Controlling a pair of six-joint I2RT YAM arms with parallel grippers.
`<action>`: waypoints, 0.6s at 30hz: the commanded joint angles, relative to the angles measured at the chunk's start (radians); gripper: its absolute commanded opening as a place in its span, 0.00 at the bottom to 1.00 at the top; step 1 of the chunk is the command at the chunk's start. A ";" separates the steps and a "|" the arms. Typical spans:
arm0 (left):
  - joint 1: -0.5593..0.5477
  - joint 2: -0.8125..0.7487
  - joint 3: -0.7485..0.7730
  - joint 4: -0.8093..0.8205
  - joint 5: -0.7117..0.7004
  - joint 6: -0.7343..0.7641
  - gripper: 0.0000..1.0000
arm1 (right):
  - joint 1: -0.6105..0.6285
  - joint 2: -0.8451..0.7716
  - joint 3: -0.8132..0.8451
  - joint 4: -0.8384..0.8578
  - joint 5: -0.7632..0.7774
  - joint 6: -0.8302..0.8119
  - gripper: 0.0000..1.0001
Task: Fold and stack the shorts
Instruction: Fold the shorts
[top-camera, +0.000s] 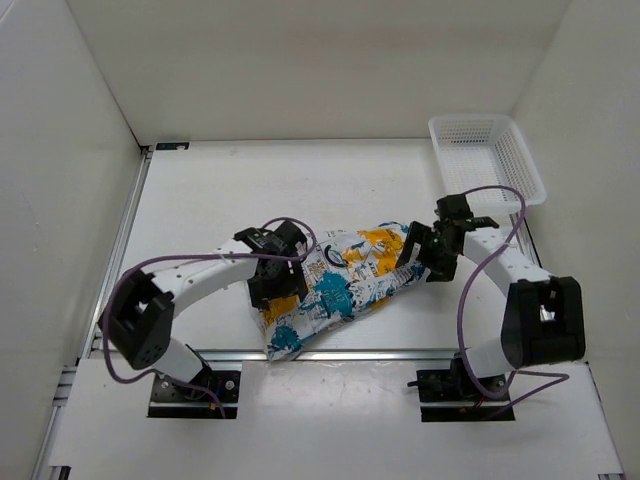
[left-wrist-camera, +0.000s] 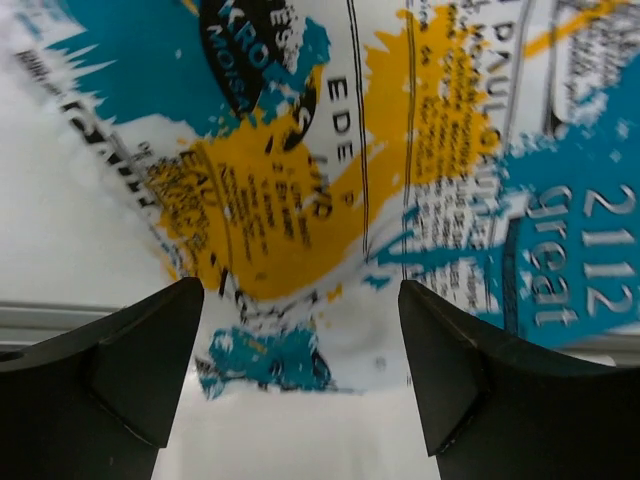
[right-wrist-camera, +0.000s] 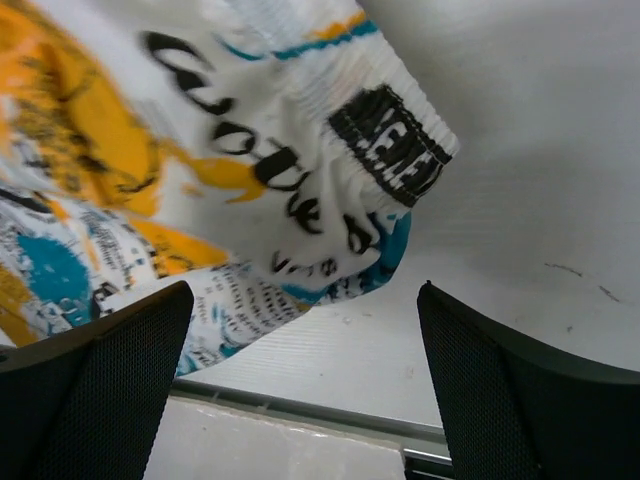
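White printed shorts (top-camera: 345, 285), bunched in a heap, basket (top-camera: 487, 155) well beyond them. Left claw (left-wrist-camera: 300, 290) spread open over shorts' left end. Right claw (right-wrist-camera: 305, 290) open too, at waistband end.

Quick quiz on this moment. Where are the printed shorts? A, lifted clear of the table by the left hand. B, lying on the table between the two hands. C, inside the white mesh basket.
B: the shorts lie bunched on the table between the left hand and the right hand, both open, while the basket sits apart in the far right corner.
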 joint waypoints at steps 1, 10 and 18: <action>0.003 0.039 -0.013 0.098 0.042 -0.014 0.89 | -0.005 0.063 -0.038 0.098 -0.064 0.017 0.97; 0.170 0.276 -0.033 0.157 0.038 0.070 0.80 | -0.005 0.209 -0.103 0.252 -0.111 0.061 0.44; 0.397 0.381 0.251 0.101 -0.043 0.234 0.80 | 0.102 0.198 -0.132 0.273 -0.145 0.108 0.43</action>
